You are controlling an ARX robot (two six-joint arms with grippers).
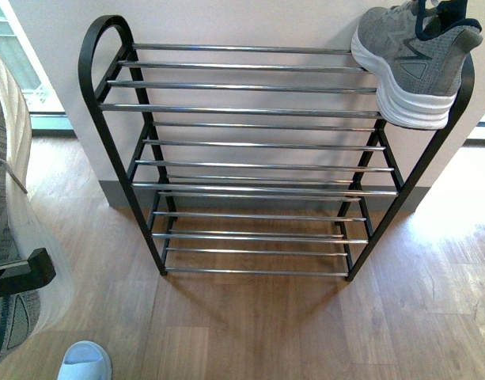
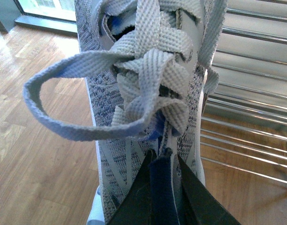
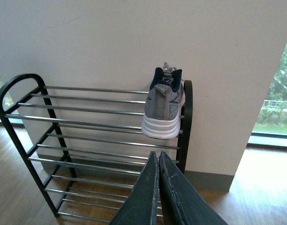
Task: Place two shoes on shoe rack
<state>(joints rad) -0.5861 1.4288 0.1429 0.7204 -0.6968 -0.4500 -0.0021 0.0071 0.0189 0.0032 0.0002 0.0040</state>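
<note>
One grey knit shoe (image 1: 416, 63) with a thick white sole rests on the right end of the shoe rack's (image 1: 242, 111) top tier, heel overhanging the front bar. The right wrist view shows this shoe (image 3: 164, 110) from behind, navy collar up, on the rack (image 3: 87, 122). My right gripper (image 3: 157, 157) is shut on nothing, well in front of the rack. The other shoe (image 2: 148, 93) fills the left wrist view, laces in a loose bow. My left gripper (image 2: 163, 157) is shut on its navy tongue. Chrome bars (image 2: 255, 93) lie beside it. That shoe's grey knit (image 1: 13, 324) shows at the front view's lower left edge.
The rack stands on a wood floor (image 1: 305, 332) against a white wall. A light blue slipper (image 1: 84, 360) lies on the floor at the lower left. A pale fabric mass (image 1: 9, 182) fills the left edge. Windows flank the wall.
</note>
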